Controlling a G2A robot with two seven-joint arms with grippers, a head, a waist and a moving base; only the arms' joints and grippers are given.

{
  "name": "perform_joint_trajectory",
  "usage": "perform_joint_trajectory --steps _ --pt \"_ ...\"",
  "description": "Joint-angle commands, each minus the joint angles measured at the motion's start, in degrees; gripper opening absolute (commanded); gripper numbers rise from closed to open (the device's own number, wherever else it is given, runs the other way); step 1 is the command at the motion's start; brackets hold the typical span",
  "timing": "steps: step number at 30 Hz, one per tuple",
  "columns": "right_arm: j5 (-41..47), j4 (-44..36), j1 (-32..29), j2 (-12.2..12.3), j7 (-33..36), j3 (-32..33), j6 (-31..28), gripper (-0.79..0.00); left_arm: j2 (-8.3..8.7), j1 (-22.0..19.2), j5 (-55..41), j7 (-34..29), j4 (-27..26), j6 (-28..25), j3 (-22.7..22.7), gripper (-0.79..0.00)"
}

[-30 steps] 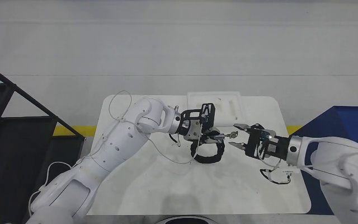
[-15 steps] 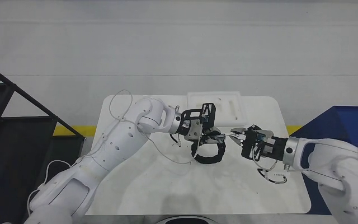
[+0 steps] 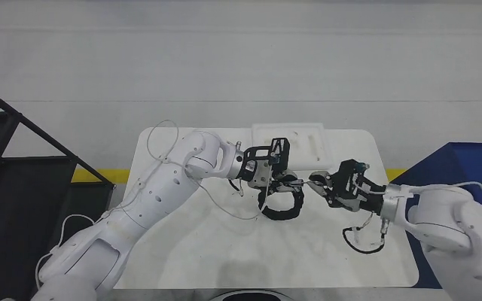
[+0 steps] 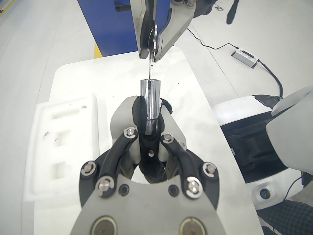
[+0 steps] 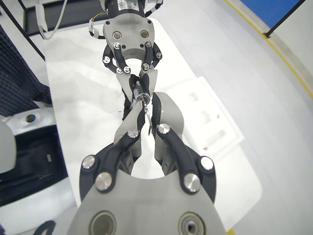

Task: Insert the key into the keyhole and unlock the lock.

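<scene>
My left gripper [image 4: 148,107] is shut on the lock [image 4: 149,99], a chrome cylinder held above the table's middle. The lock's black cable loop [image 3: 282,207] hangs below it. Facing it, my right gripper [image 5: 146,113] is shut on the flat head of the key [image 4: 152,47]. The key's thin blade runs in line with the cylinder and its tip meets the keyhole end [image 5: 141,97]. How deep the blade sits is hidden. In the top view the left gripper [image 3: 285,183] and right gripper [image 3: 320,183] stand nose to nose, with the key [image 3: 309,182] between them.
A white foam tray [image 3: 301,143] with cut-out pockets lies at the far edge of the white table [image 3: 226,248]. A black cable [image 3: 361,241] hangs in a loop under the right arm. A blue cabinet [image 3: 452,165] stands off the table's right side.
The right gripper, open around the key a second ago, has shut on it, and its wrist has rolled. The left arm has kept still.
</scene>
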Motion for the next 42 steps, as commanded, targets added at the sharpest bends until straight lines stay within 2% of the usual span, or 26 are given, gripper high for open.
perform_joint_trajectory --steps 1,4,12,13,14,15,19,22,27,38,39,41,42 --pt "4.8 0.2 0.8 0.1 4.2 -0.4 2.2 -0.785 -0.02 0.0 0.3 0.4 0.1 0.0 0.2 -0.785" --pt "10.5 0.9 1.8 0.3 8.4 -1.0 6.2 -0.785 -0.08 0.0 0.8 1.3 0.4 0.0 0.6 -0.785" --pt "23.2 3.0 2.9 0.4 14.4 -1.0 15.6 -0.779 -0.22 -0.2 2.5 2.8 1.0 0.0 1.2 -0.785" --pt "24.3 3.1 3.1 0.5 15.1 -1.0 16.2 -0.576 -0.23 -0.2 2.7 3.0 1.0 0.0 1.3 -0.785" --pt "25.0 3.3 3.3 0.5 15.9 -1.1 16.5 -0.416 -0.25 -0.2 2.9 3.1 1.0 0.0 1.3 -0.785" --pt "25.9 3.5 3.5 0.5 16.8 -1.3 16.8 0.000 -0.27 -0.1 3.1 3.4 1.1 0.0 1.4 -0.785" --pt "30.2 5.3 3.7 0.6 16.2 -0.4 16.1 0.000 -0.33 0.2 3.8 4.8 1.2 0.6 1.1 -0.785" --pt "34.3 8.4 3.5 0.7 14.1 2.1 13.0 0.000 -0.37 1.0 5.2 7.9 1.1 2.1 0.2 -0.785" --pt "35.2 12.4 2.2 0.7 10.7 3.8 8.1 0.000 -0.22 2.9 7.4 13.2 1.0 4.6 -1.9 -0.785" --pt "27.3 16.5 3.4 -0.7 2.3 -4.1 1.5 0.000 -0.36 5.7 11.0 20.2 -0.2 5.3 -3.4 -0.785" --pt "26.4 16.8 3.6 -0.8 1.9 -4.9 1.1 -0.049 -0.43 5.8 11.3 20.9 -0.3 5.6 -3.5 -0.785" --pt "24.9 17.5 4.1 -1.0 1.0 -6.1 0.7 -0.422 -0.55 6.0 11.9 21.9 -0.2 6.1 -3.6 -0.785" --pt "24.3 17.7 4.3 -1.1 0.5 -6.5 0.5 -0.493 -0.60 6.0 12.2 22.3 -0.1 6.3 -3.7 -0.785"
